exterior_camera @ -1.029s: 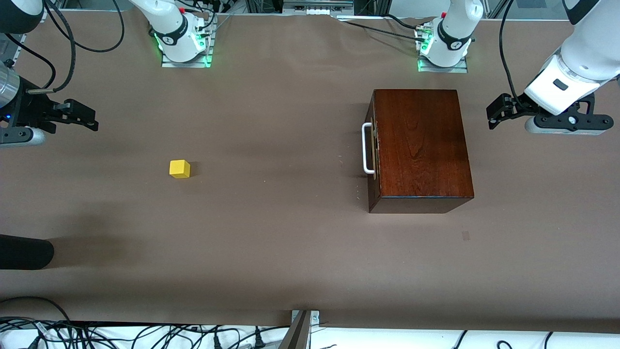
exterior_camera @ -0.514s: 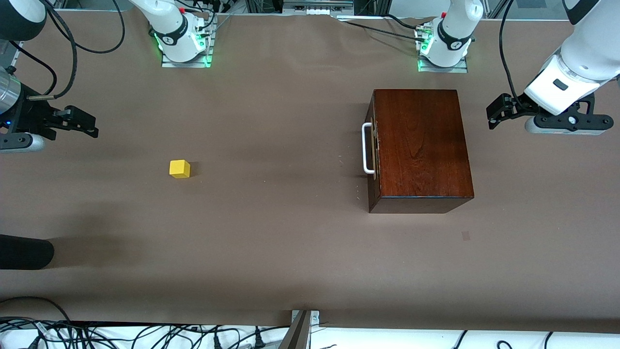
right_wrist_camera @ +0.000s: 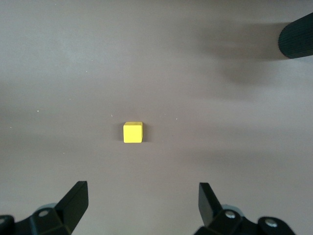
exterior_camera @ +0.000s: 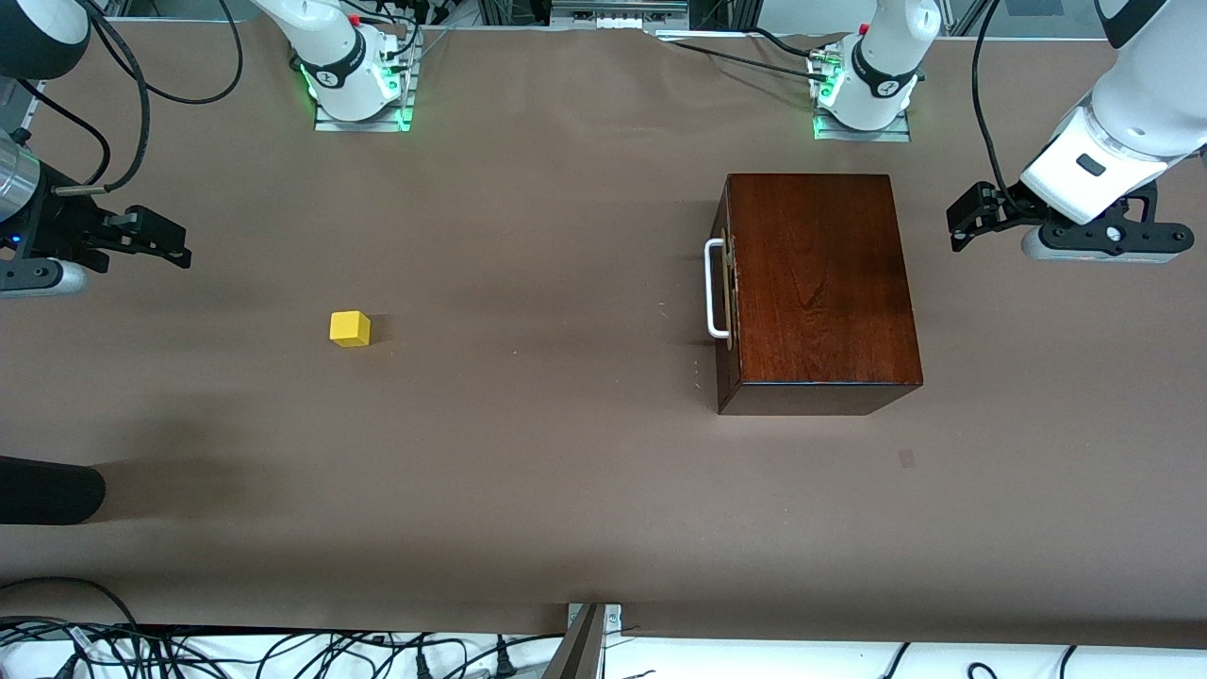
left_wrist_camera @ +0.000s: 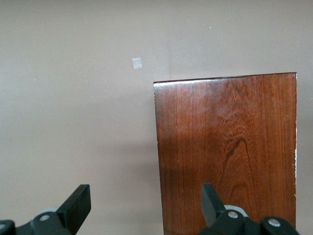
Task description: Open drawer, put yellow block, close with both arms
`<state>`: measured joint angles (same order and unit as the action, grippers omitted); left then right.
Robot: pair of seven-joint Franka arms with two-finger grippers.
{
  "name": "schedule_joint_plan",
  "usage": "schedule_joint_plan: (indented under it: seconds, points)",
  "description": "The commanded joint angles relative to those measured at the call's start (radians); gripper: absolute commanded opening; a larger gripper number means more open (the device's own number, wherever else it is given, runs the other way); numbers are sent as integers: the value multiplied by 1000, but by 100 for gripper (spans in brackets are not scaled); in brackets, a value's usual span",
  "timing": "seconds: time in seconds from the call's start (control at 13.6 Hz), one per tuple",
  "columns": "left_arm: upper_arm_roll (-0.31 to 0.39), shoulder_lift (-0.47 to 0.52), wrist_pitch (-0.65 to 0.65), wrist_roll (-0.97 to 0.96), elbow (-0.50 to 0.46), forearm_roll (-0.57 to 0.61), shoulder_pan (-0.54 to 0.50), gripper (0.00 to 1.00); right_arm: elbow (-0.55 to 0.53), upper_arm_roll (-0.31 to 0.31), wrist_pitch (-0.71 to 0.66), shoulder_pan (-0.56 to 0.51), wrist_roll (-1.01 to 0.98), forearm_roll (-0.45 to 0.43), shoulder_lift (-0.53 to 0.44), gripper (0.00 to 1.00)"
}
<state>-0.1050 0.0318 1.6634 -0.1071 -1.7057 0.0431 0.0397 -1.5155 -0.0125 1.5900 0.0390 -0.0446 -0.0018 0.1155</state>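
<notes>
My right claw (exterior_camera: 174,245) hangs with its fingers spread wide over bare brown worktop (exterior_camera: 528,490) at the right arm's end, holding nothing. Out ahead of it, well apart, sits the small bright yellow cube (exterior_camera: 350,329); in the right wrist view that yellow cube (right_wrist_camera: 132,132) lies squarely between the lines of my two fingers (right_wrist_camera: 73,203), alone on the surface. I judge it light, rigid and flat-sided, so a pinch across two opposing faces should hold; its smooth paint may slip if I catch only an edge.

My left claw (exterior_camera: 962,224) hovers wide and empty just beside the glossy dark reddish-brown wooden box (exterior_camera: 818,283), at the left arm's end; the left wrist view shows the box lid (left_wrist_camera: 227,152) partly under one finger (left_wrist_camera: 210,200). The drawer looks fully shut. Its white U-shaped handle (exterior_camera: 714,289) is on the box face turned away from this claw, toward the cube. I reckon the box is heavy enough to stay put, but a polished shell could slide when pulled, so I would hook the handle's bar and brace the box with the other arm.

A black cylinder end (exterior_camera: 47,490) pokes in at the worktop's edge, nearer the front camera than my right claw.
</notes>
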Motion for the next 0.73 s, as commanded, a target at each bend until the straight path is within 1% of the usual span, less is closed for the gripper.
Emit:
schedule_joint_plan:
  seconds: [0.0,0.66]
  points:
    - [-5,-12,-25,15,31,-3,-3,100,26,6,-12,-10,-8,-3,7,100]
    - [-7,-13,-25,15,31,-2,-3,100,28,6,-21,-8,-3,3,3,100]
